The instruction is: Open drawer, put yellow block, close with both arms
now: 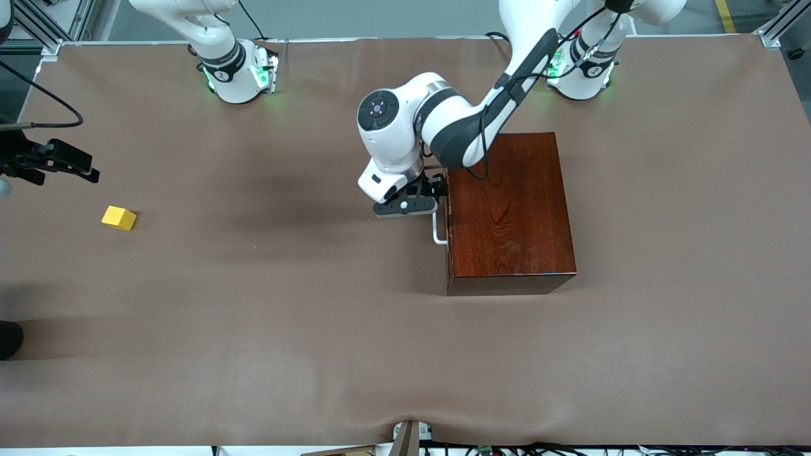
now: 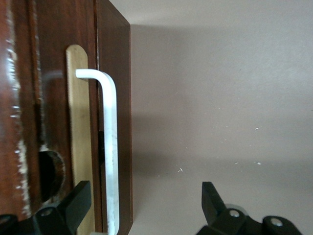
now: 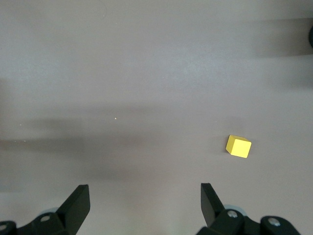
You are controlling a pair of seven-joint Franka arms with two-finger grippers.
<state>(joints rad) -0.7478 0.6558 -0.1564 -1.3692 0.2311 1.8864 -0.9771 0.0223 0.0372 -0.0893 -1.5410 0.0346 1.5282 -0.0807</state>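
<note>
The dark reddish-brown wooden box stands toward the left arm's end of the table. Its drawer is shut, and its front faces the right arm's end. The white bar handle shows in the left wrist view too. My left gripper is open in front of the drawer, and the handle's end lies between its fingers, untouched. The yellow block lies on the table at the right arm's end. My right gripper is open, raised over the table beside the block.
A brown cloth covers the whole table. Cables and a small fitting sit at the edge nearest the front camera. A dark object pokes in at the right arm's end.
</note>
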